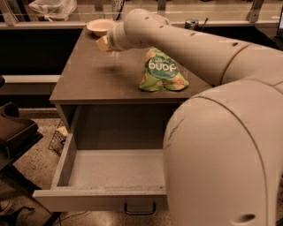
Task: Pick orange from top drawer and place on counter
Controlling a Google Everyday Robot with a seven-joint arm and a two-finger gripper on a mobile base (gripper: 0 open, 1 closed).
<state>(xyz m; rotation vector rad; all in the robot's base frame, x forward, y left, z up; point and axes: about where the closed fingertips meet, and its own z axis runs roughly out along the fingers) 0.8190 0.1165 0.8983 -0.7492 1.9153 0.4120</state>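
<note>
Place step. Gripper [103,43] hangs above glossy grey-brown counter [88,81], small round orange [101,44] apparently at its tip. Jaw opening: cannot tell. Next: lower, release beneath jaws.

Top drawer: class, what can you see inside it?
The top drawer shows only bare floor; its right part is hidden behind the arm. The pincer hovers above the counter, near the bowl.

Warm, dim light fills the room. A speckled floor [26,176] shows at lower left, with a dark seat [13,130] and a wire basket [57,140]. A pale ledge [230,14] crosses the top, and a plastic bag [51,8] sits upper left. The gripper [104,43] hangs left of upper centre.
</note>
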